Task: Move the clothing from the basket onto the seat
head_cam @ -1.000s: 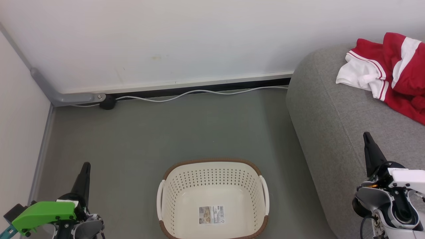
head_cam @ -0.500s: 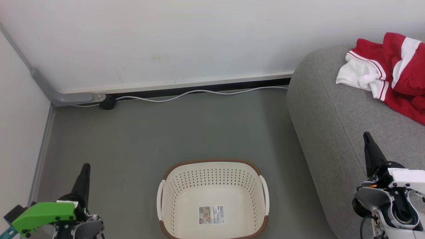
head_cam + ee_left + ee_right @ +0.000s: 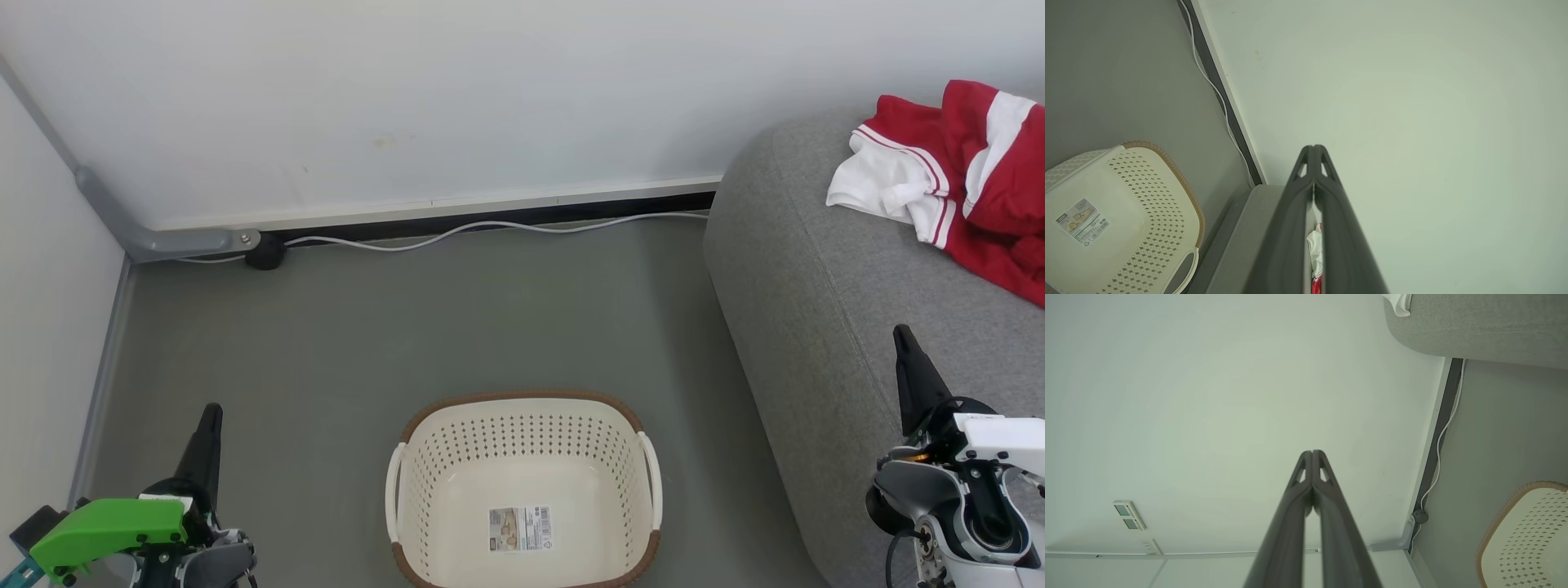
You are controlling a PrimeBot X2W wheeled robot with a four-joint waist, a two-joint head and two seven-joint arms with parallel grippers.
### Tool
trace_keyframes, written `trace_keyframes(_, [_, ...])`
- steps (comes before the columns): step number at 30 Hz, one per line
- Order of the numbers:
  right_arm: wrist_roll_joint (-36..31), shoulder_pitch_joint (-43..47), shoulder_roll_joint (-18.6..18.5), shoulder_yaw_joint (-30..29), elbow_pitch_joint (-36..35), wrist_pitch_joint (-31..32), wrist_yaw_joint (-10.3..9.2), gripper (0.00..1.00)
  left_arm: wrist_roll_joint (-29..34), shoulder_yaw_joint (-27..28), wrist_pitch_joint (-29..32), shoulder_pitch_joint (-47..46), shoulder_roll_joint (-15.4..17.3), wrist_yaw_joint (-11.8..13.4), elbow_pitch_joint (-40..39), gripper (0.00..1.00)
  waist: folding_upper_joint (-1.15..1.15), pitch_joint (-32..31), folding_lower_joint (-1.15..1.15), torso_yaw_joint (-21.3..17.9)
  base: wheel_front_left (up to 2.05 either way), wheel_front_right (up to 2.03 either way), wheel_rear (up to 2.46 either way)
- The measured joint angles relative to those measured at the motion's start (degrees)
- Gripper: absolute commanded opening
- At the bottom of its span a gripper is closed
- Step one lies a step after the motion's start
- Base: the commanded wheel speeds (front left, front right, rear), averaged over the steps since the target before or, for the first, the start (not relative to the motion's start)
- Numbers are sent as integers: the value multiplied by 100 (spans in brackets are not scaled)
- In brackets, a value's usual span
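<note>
We note the clothing (image 3: pixel 963 175) heaped on the seat (image 3: pixel 824 294), well apart from the basket (image 3: pixel 522 396) on the floor (image 3: pixel 408 327). Our left claw (image 3: pixel 211 410) and right claw (image 3: pixel 900 331) are both pinched together, gripping nothing.

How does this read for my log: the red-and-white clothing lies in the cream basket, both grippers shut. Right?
Not quite. The head view shows the clothing on the grey sofa; the basket holds a paper label. The left gripper and right gripper are shut.

Living room (sofa (image 3: pixel 816 278), laundry basket (image 3: pixel 522 441))
</note>
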Motion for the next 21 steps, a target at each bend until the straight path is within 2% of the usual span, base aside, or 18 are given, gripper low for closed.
trace_keyframes(21, [0,0,0,-4,0,1,4,0,0,8,0,-7,-2,-45,29,0,0,-1,0,0,0,0,0])
